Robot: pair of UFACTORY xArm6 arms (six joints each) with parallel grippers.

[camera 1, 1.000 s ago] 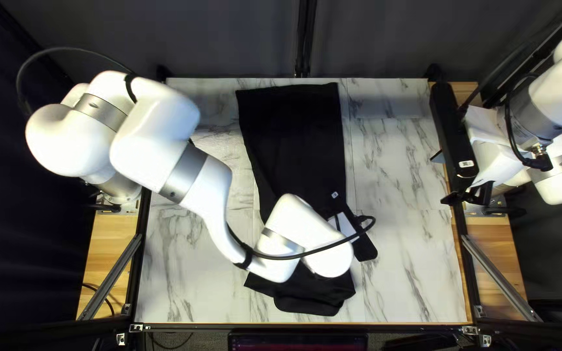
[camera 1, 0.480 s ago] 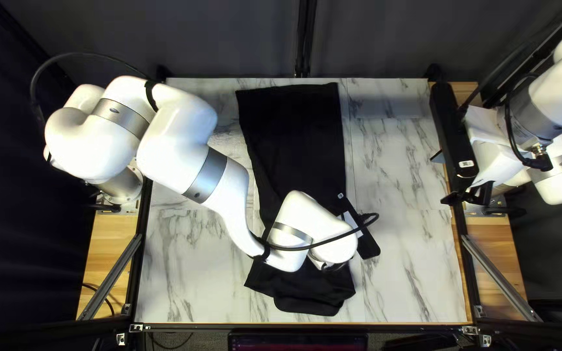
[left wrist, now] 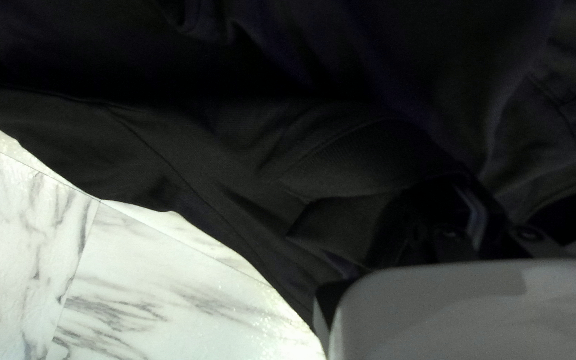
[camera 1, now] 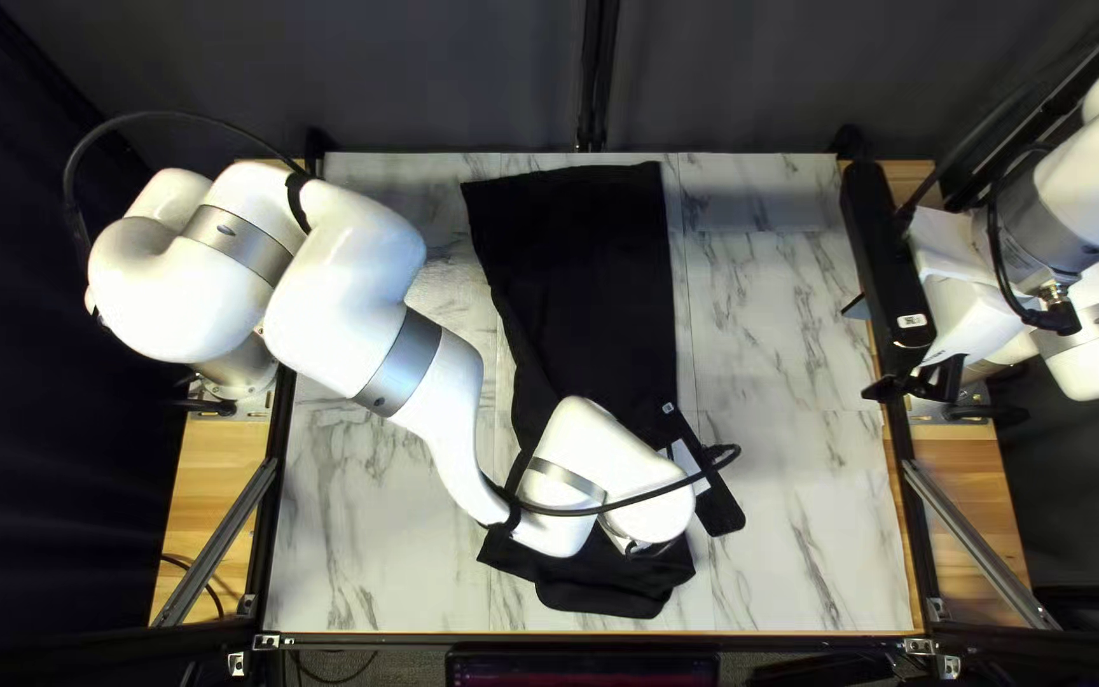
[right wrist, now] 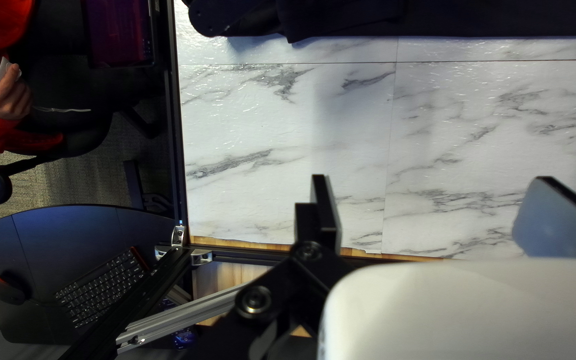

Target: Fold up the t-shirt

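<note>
The black t-shirt [camera 1: 581, 280] lies lengthwise across the table in the top left view, with its bunched near end [camera 1: 607, 585] close to the table's near edge. My left gripper [camera 1: 718, 505] is low over the shirt's nearer half, its tips hidden by the arm. Around the left gripper [left wrist: 471, 230] in the left wrist view, dark folds of cloth [left wrist: 201, 147] crowd in; its grip is too dark to make out. My right gripper [camera 1: 868, 346] hangs at the table's right edge, away from the shirt. In the right wrist view the right gripper [right wrist: 438, 217] stands open, nothing between its fingers.
Bare marble table [camera 1: 791, 509] shows on both sides of the shirt. My left arm [camera 1: 384, 344] reaches across the table's left part. Beyond the near edge, the right wrist view shows a person's hand [right wrist: 5, 90], a keyboard [right wrist: 101, 287] and a metal strut [right wrist: 181, 313].
The left gripper has moved slightly toward the near edge and to the right, its arm shifting rightward over the table. The right arm stays where it was.
</note>
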